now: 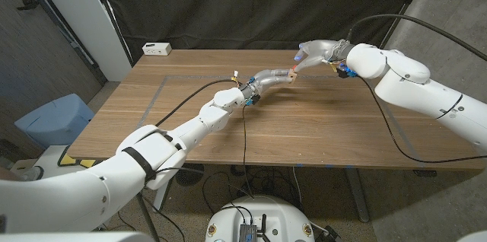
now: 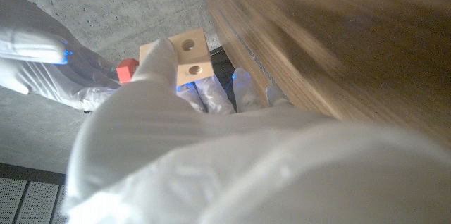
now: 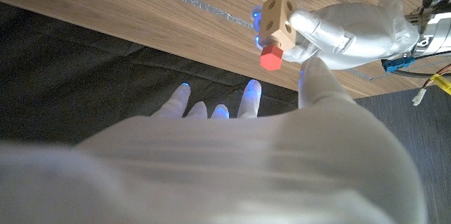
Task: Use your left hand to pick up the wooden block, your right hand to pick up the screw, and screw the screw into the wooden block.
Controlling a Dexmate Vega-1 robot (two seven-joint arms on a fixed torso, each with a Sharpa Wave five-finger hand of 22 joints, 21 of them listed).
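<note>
Left robot hand (image 3: 352, 30) grips wooden block (image 3: 279, 16); red screw (image 3: 270, 58) seated in it. Right robot hand (image 3: 232, 146) released, fingers spread.

Dim room; wrist views blurred, near hands overexposed.

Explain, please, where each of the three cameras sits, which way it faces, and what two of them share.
Head view: fixed on the robot's head, looking down over the brown wooden table; both white arms, left hand, right hand.
Left wrist view: on the left wrist, looking along that hand to the small pale wooden block with round holes it holds.
Right wrist view: on the right wrist, over its own hand towards the block and the red-headed screw.
Both wrist views share block and screw.
</note>
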